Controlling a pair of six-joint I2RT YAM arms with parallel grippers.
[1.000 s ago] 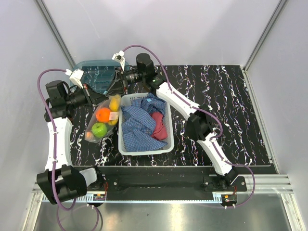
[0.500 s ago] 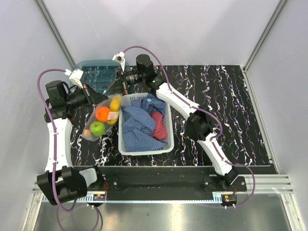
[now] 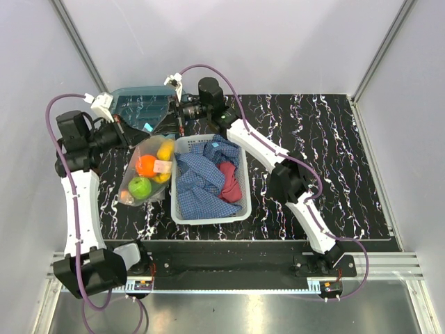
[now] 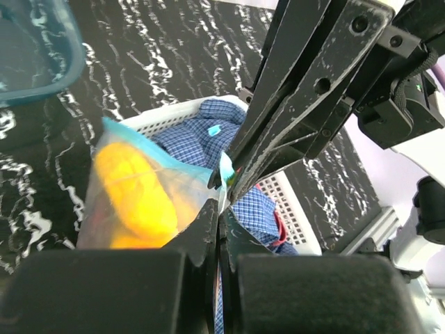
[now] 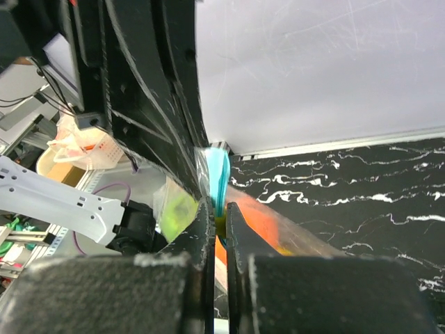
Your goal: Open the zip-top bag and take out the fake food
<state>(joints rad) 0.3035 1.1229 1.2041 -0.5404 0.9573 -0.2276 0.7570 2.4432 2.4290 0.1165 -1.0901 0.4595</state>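
The clear zip-top bag hangs left of the white basket, with its teal zip strip at the top. Inside are fake food pieces: an orange one, a lime-green one and a yellow one. My left gripper is shut on one side of the bag's mouth; its jaws pinch the plastic edge in the left wrist view. My right gripper is shut on the other side of the mouth, at the zip strip. The two grippers' fingers nearly touch.
A white slotted basket holds a blue checked cloth and a red cloth, right beside the bag. A rigid teal translucent bin stands behind the grippers. Black marbled tabletop extends to the right.
My left arm has pulled back to the left, drawing its side of the bag's mouth with it. The bag has shifted slightly left and lower. The right gripper has barely moved.
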